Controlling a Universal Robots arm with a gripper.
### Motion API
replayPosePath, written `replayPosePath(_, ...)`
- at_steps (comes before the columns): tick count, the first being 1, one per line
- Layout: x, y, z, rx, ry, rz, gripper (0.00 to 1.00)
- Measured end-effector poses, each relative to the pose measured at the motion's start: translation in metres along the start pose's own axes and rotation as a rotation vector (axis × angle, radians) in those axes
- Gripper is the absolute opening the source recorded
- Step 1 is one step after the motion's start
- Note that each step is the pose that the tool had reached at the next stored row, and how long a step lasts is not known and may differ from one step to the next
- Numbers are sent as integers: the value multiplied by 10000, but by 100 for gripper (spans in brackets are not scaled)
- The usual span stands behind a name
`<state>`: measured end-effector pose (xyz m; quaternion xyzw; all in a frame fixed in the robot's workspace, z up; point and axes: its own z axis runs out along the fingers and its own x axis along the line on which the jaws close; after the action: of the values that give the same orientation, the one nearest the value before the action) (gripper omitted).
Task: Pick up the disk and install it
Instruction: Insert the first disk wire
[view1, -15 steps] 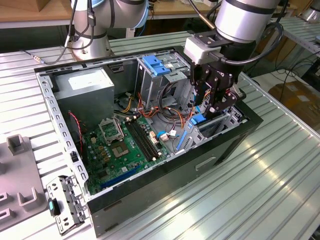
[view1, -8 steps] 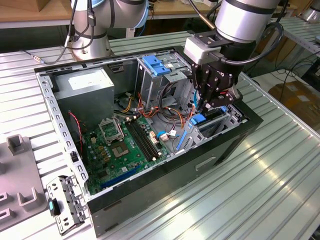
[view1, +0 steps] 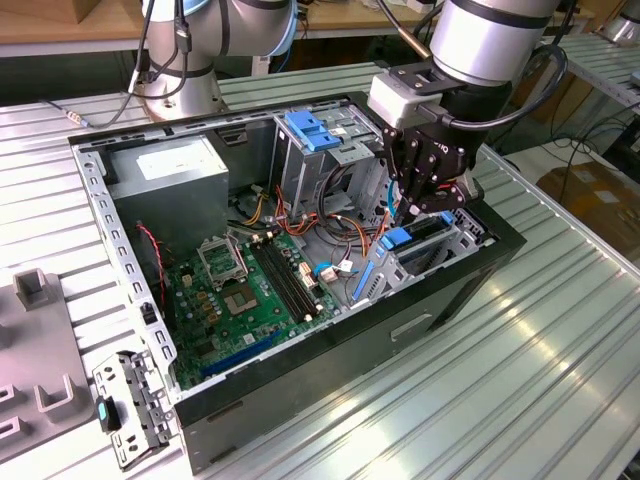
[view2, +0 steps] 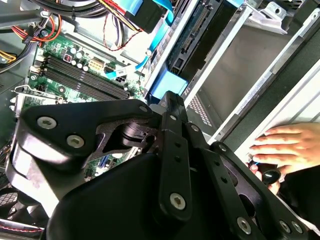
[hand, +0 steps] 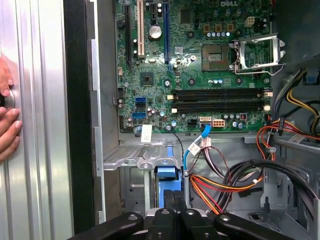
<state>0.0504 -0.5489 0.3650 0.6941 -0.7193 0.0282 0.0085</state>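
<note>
The pincer (view1: 422, 205) hangs low over the front drive bay, its tips closed together in the first wrist view (hand: 174, 207). Whether they pinch anything I cannot tell. Just beneath, the disk (view1: 420, 235) stands on edge in that bay, its blue rail end by the tips. I'd judge it dense, rigid and smooth-sided, and unkind to knocks — best taken by its long edges or rails, never the connector. The second wrist view shows the disk's connector edge (view2: 197, 30) and a person's hand (view2: 287, 147) on the surface. The first wrist view looks down on the motherboard (hand: 200, 75). Farther off, the exterior view takes in the whole case (view1: 330, 365) — and the power-supply box (view1: 170, 175).
</note>
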Motion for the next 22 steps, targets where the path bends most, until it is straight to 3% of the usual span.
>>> replayPosePath(10,-1,-7,0,1,2,-1,11)
replayPosePath(14,-3,-73,3,1,5,-1,11)
replayPosePath(19,-9,-207,10,3,20,-47,11)
replayPosePath(20,-8,-216,10,27,9,-496,11)
replayPosePath(22,-8,-216,10,51,-5,-943,11)
